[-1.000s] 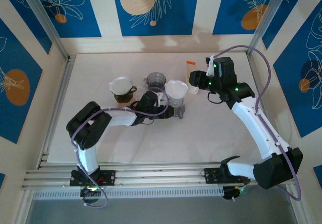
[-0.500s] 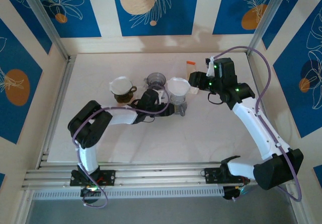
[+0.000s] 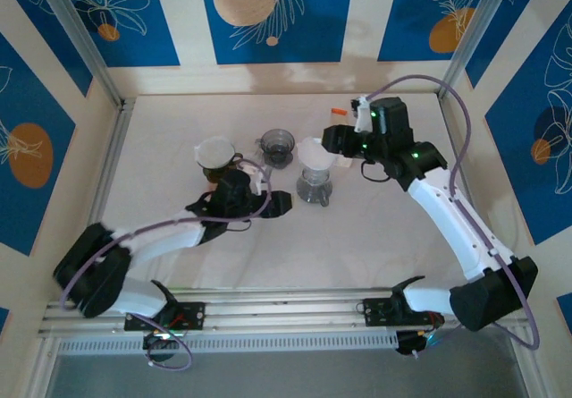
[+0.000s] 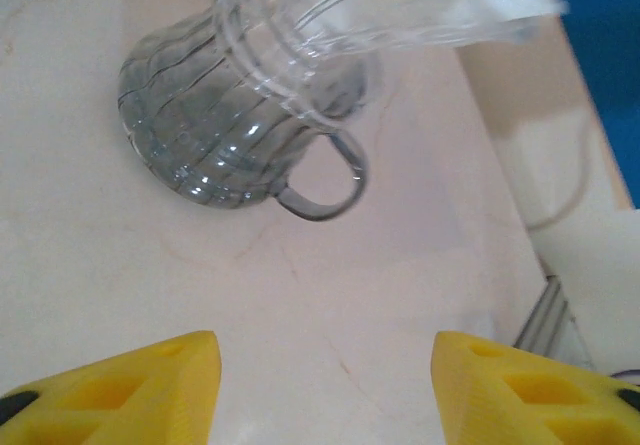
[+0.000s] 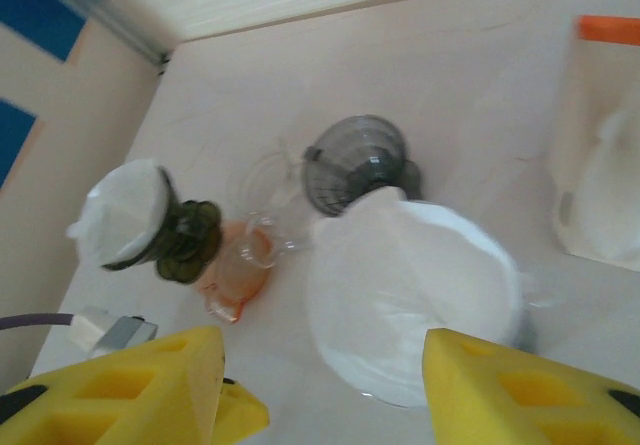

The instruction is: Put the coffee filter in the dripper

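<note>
On the pale table [image 3: 384, 237], the right gripper [image 3: 332, 139] hovers upper right of centre and the left gripper [image 3: 275, 203] sits just below centre, both spread, pinching nothing. The white coffee filter [image 3: 315, 155] appears seated in the glass dripper [image 3: 315, 190] at centre, so placing looks done; next, the right gripper closes again and goes on to the smoky dripper, still empty. No readable writing anywhere.

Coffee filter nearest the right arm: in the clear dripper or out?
In. The white coffee filter sits spread open inside the clear dripper; the right claw hangs open above it, not gripping.
</note>
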Motion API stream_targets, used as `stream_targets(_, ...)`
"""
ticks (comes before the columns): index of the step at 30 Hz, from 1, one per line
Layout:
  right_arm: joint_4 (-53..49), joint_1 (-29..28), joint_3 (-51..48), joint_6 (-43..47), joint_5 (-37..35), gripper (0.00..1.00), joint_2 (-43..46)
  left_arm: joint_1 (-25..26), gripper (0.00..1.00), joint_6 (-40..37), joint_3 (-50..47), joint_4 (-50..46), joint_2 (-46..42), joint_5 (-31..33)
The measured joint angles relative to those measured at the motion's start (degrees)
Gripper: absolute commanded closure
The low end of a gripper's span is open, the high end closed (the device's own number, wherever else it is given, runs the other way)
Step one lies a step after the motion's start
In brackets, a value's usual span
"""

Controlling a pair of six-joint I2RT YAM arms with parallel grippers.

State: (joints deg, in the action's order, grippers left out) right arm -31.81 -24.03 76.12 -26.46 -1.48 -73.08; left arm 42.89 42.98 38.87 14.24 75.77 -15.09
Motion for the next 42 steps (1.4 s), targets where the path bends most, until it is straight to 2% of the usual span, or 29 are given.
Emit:
stream_targets(3, -0.4, -4.9, 4.1, 1.4, -0.4, 0.45, -3.8, 0.0, 0.31, -1.0, -0.8, -6.5, -10.4, 3.0)
stream_targets(8, -2.2, -12.8, 12.4, 3.9, -2.4, 0.45, -13.6, 0.0, 0.13, -4.5, -0.8, -18.3, -26.9, 10.6)
stream_targets(12, -5.1, -16.7, 19.6, 4.7, -4.4, 0.48, -22.6, 0.0, 0.00, -7.0, -1.0, -27.8, -35.9, 17.0)
stream_targets(20, -11.3, -20.0, 35.4, 3.2, -11.1, 0.58, -39.0, -0.1, 0.00, -8.1, -4.0, -42.4, -48.2, 27.2)
stream_targets(32, -20.9, -16.7, 62.6, -0.7, -14.8, 0.63, -59.6, -0.1, 0.00, -9.1, -4.1, -51.4, -54.2, 33.4)
stream_targets(42, -24.1, -16.0, 65.7, -3.0, -15.1, 0.65, -65.9, -0.1, 0.00, -9.1, -4.1, -52.7, -55.8, 34.7)
